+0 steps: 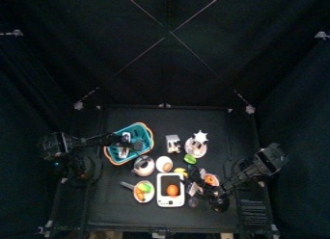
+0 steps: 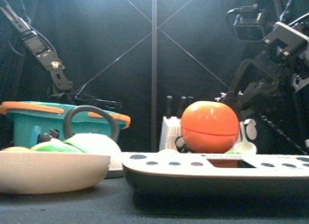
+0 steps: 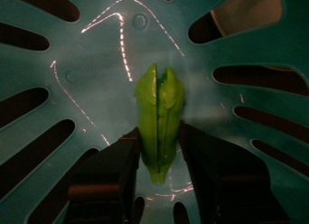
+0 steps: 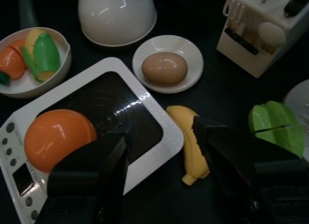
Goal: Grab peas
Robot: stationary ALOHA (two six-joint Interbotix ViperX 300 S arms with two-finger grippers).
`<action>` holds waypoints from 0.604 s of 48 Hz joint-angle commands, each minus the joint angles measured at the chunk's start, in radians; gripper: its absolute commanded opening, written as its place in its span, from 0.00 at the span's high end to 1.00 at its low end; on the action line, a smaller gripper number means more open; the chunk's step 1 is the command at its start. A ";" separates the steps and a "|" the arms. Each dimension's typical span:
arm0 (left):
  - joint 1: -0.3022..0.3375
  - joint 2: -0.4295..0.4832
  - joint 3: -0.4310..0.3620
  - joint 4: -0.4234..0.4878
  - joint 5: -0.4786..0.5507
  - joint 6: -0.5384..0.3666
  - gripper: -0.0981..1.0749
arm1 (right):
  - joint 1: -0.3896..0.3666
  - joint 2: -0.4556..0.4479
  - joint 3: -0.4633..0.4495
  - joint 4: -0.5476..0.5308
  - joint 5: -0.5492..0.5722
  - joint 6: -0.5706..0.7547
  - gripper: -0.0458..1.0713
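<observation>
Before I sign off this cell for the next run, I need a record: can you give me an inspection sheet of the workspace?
Surface: black table, crowded.
Job's things: green pea pod lying on the floor of the teal slotted basket.
Clutter: orange on a white toy cooktop, banana, egg in a small bowl, pan of vegetables, white jug, utensil rack.
End effectors: left end effector inside the basket, jaws either side of the pod; right end effector open above the banana.
Cables: nothing seen.
Surroundings: black curtains.
</observation>
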 commanded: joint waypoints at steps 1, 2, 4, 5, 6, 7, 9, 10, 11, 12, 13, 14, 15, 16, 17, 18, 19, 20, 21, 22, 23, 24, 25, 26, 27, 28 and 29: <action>0.011 -0.038 -0.021 0.008 -0.002 -0.002 0.40 | -0.002 -0.012 -0.009 0.002 0.003 0.002 0.17; 0.011 -0.044 -0.023 0.008 -0.003 -0.002 0.40 | -0.002 -0.012 -0.009 0.002 0.003 0.002 0.17; 0.011 -0.061 -0.023 0.006 -0.002 -0.003 0.40 | -0.003 -0.012 -0.011 0.002 0.003 0.002 0.17; 0.011 -0.071 -0.025 0.006 0.000 -0.002 0.40 | -0.003 -0.012 -0.011 0.002 0.003 0.002 0.17; 0.009 -0.083 -0.023 0.006 0.002 -0.002 0.40 | -0.002 -0.012 -0.011 0.000 0.003 0.002 0.17; 0.008 -0.092 -0.023 0.006 0.005 -0.003 0.40 | -0.002 -0.012 -0.011 0.002 0.003 0.002 0.17; 0.008 -0.110 -0.021 0.006 0.011 -0.003 0.40 | -0.003 -0.012 -0.011 0.002 0.003 0.002 0.17; 0.008 -0.120 -0.021 0.006 0.017 -0.003 0.40 | -0.002 -0.012 -0.012 0.002 0.003 0.002 0.17; 0.008 -0.127 -0.021 0.008 0.023 -0.003 0.40 | -0.003 -0.012 -0.012 0.002 0.003 0.002 0.17; 0.009 -0.137 -0.021 0.008 0.029 -0.003 0.40 | -0.003 -0.012 -0.011 0.002 0.003 0.002 0.17; 0.011 -0.146 -0.021 0.008 0.035 -0.003 0.40 | -0.003 -0.012 -0.011 0.002 0.003 0.000 0.17; 0.012 -0.155 -0.021 0.009 0.041 -0.005 0.40 | -0.003 -0.012 -0.011 0.000 0.003 0.002 0.17; 0.012 -0.164 -0.021 0.009 0.046 -0.006 0.40 | -0.003 -0.012 -0.012 0.002 0.003 0.002 0.17; 0.011 -0.172 -0.021 0.009 0.049 -0.006 0.40 | -0.003 -0.012 -0.012 0.002 0.003 0.000 0.17; 0.012 -0.181 -0.021 0.009 0.049 -0.006 0.40 | -0.003 -0.012 -0.012 0.000 0.003 0.000 0.17; 0.012 -0.190 -0.021 0.011 0.051 -0.006 0.40 | -0.003 -0.012 -0.012 0.002 0.003 0.002 0.17; 0.011 -0.202 -0.020 0.009 0.051 -0.008 0.40 | -0.003 -0.012 -0.012 0.002 0.003 0.000 0.17; 0.011 -0.212 -0.020 0.009 0.051 -0.008 0.40 | -0.003 -0.012 -0.012 0.000 0.003 0.000 0.17; 0.011 -0.219 -0.020 0.009 0.051 -0.008 0.40 | -0.003 -0.012 -0.012 0.000 0.003 0.000 0.17; 0.011 -0.225 -0.018 0.009 0.051 -0.009 0.40 | -0.003 -0.012 -0.012 0.000 0.003 0.000 0.17; 0.011 -0.233 -0.018 0.009 0.051 -0.008 0.40 | -0.003 -0.012 -0.012 0.000 0.003 0.000 0.17; 0.011 -0.238 -0.017 0.009 0.049 -0.008 0.40 | -0.003 -0.012 -0.012 0.000 0.003 0.000 0.17; 0.011 -0.244 -0.015 0.009 0.049 -0.008 0.40 | -0.003 -0.012 -0.014 -0.002 0.003 0.000 0.17; 0.009 -0.249 -0.015 0.009 0.051 -0.008 0.40 | -0.003 -0.012 -0.014 -0.002 0.003 0.000 0.17; 0.009 -0.253 -0.014 0.009 0.051 -0.008 0.40 | -0.003 -0.012 -0.014 -0.002 0.005 0.000 0.17; 0.008 -0.258 -0.012 0.009 0.051 -0.008 0.40 | -0.003 -0.012 -0.014 -0.002 0.005 0.000 0.17; 0.008 -0.264 -0.012 0.009 0.051 -0.008 0.40 | -0.003 -0.012 -0.014 -0.002 0.005 0.000 0.17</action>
